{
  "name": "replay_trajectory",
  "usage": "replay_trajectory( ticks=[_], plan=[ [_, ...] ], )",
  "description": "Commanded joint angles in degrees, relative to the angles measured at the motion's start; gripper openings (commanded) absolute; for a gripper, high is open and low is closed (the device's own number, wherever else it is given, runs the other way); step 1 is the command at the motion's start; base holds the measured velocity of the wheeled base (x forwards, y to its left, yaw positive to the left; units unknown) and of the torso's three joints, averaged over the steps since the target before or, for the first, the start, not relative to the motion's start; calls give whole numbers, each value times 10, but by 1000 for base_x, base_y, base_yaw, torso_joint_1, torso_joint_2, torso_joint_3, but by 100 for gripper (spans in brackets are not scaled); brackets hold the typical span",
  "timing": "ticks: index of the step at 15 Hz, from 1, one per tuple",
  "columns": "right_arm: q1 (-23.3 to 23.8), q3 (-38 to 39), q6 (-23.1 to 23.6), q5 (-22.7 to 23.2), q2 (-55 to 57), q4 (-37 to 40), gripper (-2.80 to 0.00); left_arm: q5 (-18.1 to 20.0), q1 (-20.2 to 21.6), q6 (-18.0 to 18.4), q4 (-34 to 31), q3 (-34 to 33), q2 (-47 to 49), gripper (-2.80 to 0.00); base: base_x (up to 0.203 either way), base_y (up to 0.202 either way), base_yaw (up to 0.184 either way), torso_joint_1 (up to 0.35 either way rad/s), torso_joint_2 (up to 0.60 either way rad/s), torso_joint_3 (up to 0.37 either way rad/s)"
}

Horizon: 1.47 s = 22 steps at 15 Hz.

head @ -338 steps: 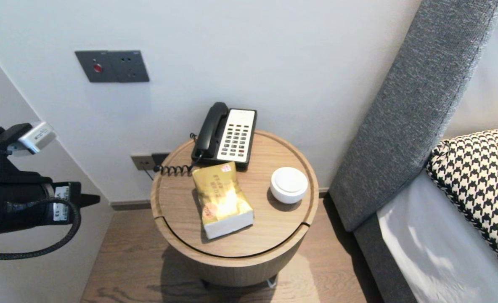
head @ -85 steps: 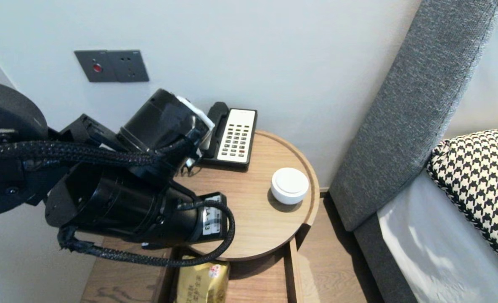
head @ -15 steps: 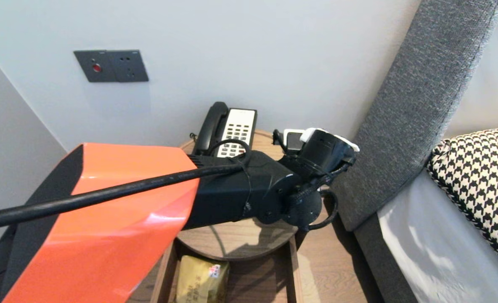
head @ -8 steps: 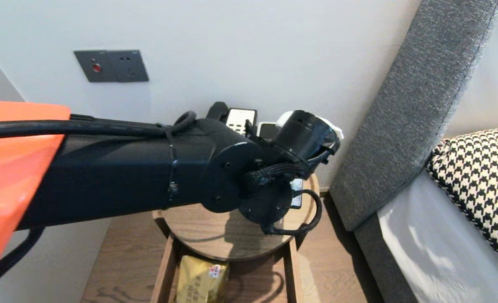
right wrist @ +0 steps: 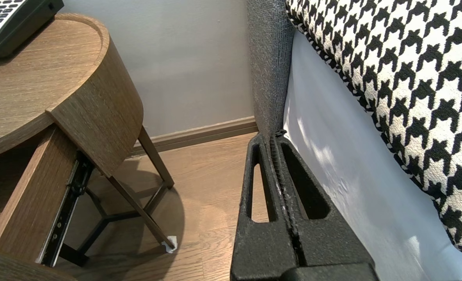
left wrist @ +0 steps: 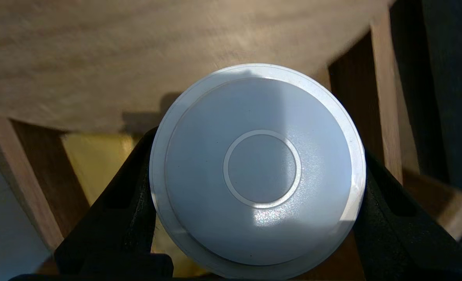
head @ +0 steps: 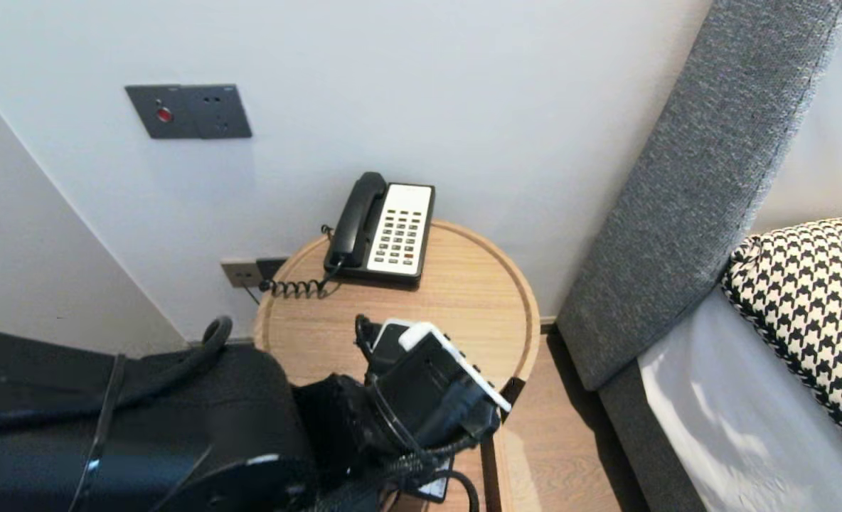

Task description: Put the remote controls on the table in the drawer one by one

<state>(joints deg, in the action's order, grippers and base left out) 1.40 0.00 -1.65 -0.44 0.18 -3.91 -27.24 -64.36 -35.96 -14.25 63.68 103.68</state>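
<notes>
Plastic, by the look of it: the white round box (left wrist: 258, 168) has a smooth, faintly glossy lid with a raised ring at its middle. I judge it light and rigid, more likely to slip than to crush. My left fingers (left wrist: 110, 218) are clamped on it from opposite sides, one pad on each flank just under the lid's rim, and they stand wide because the box is wide. That is the right place to hold it. The rim gives the pads a small ledge, while the flat top offers nothing to pinch. The wall curves away from each pad, so contact is narrow and the box could swivel or squirt out if I tilt it. I would keep the lid level. Whether the lid is loose on its base I cannot tell.

The box hangs over the front edge of the round tabletop (head: 464, 284), above the open drawer (left wrist: 383, 97). A yellow pack (left wrist: 94, 156) lies in the drawer below it. The telephone (head: 385, 227) sits at the back of the tabletop, well apart.

My right fingers (right wrist: 313, 230) are pressed together on nothing, parked low beside the bed (right wrist: 332, 156).
</notes>
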Motion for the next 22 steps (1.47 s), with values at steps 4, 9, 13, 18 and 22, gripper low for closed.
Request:
replay_trajectory(
  ticks=[4,9,13,18,22],
  plan=[
    [0,15,0,0,1,0,-280,-2,-68,-21,31,-56,-13,-280,0,0,0,0,0,0],
    [0,15,0,0,1,0,-280,-2,-97,-30,43,-71,22,-280,0,0,0,0,0,0],
    [0,15,0,0,1,0,-280,17,-94,-26,58,-68,27,-280,0,0,0,0,0,0],
    [0,15,0,0,1,0,-280,86,-56,-31,64,-74,39,-280,0,0,0,0,0,0],
    [0,15,0,0,1,0,-280,124,-20,-24,84,-73,46,-280,0,0,0,0,0,0]
  ],
)
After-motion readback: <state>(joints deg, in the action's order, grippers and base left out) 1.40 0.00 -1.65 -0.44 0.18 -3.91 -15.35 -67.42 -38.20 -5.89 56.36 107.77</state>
